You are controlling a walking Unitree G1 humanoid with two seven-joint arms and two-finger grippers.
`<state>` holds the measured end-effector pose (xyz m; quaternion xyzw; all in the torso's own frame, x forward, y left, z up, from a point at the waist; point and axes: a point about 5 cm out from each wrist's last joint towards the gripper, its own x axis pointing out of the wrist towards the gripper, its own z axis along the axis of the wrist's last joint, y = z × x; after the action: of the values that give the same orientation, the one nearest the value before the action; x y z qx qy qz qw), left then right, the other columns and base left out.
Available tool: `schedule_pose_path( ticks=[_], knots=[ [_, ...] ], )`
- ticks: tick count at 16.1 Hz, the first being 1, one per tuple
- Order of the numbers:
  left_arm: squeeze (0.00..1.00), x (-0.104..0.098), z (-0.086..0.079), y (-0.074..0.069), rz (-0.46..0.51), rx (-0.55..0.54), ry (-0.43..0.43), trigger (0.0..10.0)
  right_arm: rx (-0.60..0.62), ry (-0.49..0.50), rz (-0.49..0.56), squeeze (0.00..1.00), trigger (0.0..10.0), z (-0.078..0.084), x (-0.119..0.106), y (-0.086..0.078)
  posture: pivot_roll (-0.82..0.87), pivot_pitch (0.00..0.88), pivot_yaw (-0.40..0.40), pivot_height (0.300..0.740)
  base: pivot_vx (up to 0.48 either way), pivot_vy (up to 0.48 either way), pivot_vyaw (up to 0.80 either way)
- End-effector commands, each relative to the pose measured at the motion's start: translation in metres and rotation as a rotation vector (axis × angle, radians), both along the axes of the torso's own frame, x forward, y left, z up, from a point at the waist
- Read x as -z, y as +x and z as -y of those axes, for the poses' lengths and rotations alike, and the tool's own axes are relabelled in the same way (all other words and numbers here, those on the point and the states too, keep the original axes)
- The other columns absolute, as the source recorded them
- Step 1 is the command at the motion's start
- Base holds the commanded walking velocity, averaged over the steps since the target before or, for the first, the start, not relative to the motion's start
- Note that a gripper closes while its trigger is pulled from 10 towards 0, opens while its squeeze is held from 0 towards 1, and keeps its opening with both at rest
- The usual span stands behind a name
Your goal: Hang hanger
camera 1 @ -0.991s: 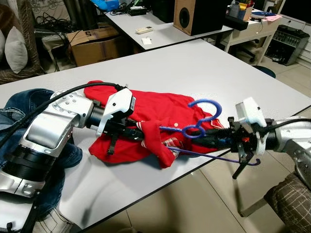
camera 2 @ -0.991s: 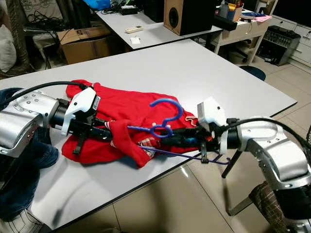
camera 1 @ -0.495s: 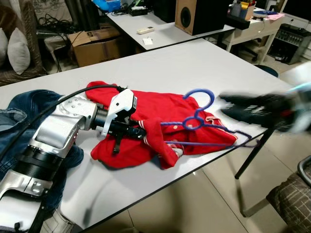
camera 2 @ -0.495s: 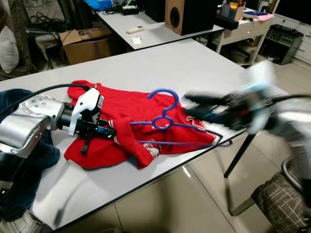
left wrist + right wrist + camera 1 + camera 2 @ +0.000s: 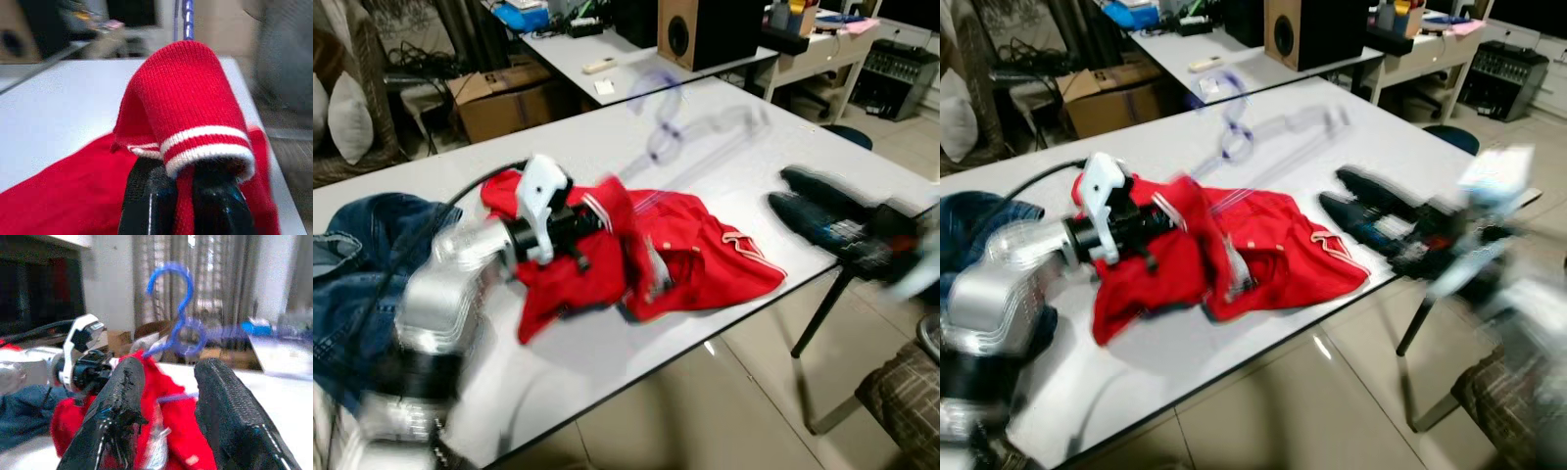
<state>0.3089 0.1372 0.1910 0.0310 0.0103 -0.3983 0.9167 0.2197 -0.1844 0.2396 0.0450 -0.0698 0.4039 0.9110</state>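
Red sweater [image 5: 685,259] heaped on my white desk [image 5: 754,147] | left claw [image 5: 188,196] clamped on its striped collar | right claw [image 5: 822,211] spread apart at the desk edge | blue hanger [image 5: 690,122] blurred above the sweater, farther back

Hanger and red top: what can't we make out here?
- Hanger: motion-smeared in the eye views; outline uncertain.
- Whether it is inside the red top: folds hide that.
- Right hand: blurred; arm cut off at the edge.
- Left hand: fingertips covered by the collar.
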Motion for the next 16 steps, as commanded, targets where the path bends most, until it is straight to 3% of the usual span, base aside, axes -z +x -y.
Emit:
schedule_pose_path(
  ticks=[1, 3, 5, 7, 8, 10, 11, 15, 16],
  knots=[
    [0.00, -0.006, -0.005, -0.005, 0.023, -0.080, 0.001, 10.0, 0.100, -0.018, -0.031, 0.00, 10.0, -0.005, 0.007, -0.002, -0.06, 0.000, 0.087, 0.740, 0.000, 0.000, 0.00],
    [0.00, -0.003, -0.002, -0.012, 0.014, -0.118, -0.042, 10.0, 0.218, 0.011, -0.125, 0.00, 10.0, -0.011, 0.034, -0.004, -0.06, 0.000, 0.077, 0.740, 0.000, 0.000, 0.00],
    [0.00, 0.001, 0.000, -0.015, 0.053, -0.095, 0.014, 10.0, 0.392, 0.103, -0.268, 0.00, 10.0, -0.007, 0.058, 0.003, -0.06, 0.000, 0.073, 0.740, 0.000, 0.000, 0.00],
    [0.00, 0.003, -0.003, -0.017, 0.072, -0.087, 0.053, 10.0, 0.460, 0.088, -0.355, 0.00, 10.0, -0.010, 0.073, 0.010, -0.06, 0.000, 0.079, 0.740, 0.000, 0.000, 0.00],
    [0.00, 0.010, -0.018, -0.010, 0.069, -0.160, 0.107, 10.0, 0.442, 0.032, -0.405, 1.00, 10.0, -0.022, 0.084, 0.023, -0.06, 0.000, 0.078, 0.740, 0.000, 0.000, 0.00],
    [0.00, 0.016, -0.023, -0.011, 0.089, -0.156, 0.190, 10.0, 0.398, 0.009, -0.435, 1.00, 10.0, -0.038, 0.090, 0.033, -0.05, 0.000, 0.071, 0.740, 0.000, 0.000, 0.00],
    [0.00, 0.022, -0.026, -0.014, 0.079, -0.149, 0.199, 10.0, 0.370, -0.026, -0.442, 1.00, 10.0, -0.050, 0.094, 0.042, -0.04, 0.000, 0.054, 0.740, 0.000, 0.000, 0.00],
    [0.00, 0.038, -0.040, -0.022, 0.022, -0.218, 0.201, 10.0, 0.351, -0.012, -0.402, 1.00, 10.0, -0.064, 0.085, 0.056, -0.01, 0.021, 0.012, 0.740, 0.000, 0.000, 0.00],
    [0.00, 0.040, -0.042, -0.028, -0.001, -0.219, 0.188, 10.0, 0.362, -0.076, -0.386, 1.00, 10.0, -0.068, 0.087, 0.061, 0.01, 0.040, -0.016, 0.740, 0.000, 0.000, 0.00]
  ],
)
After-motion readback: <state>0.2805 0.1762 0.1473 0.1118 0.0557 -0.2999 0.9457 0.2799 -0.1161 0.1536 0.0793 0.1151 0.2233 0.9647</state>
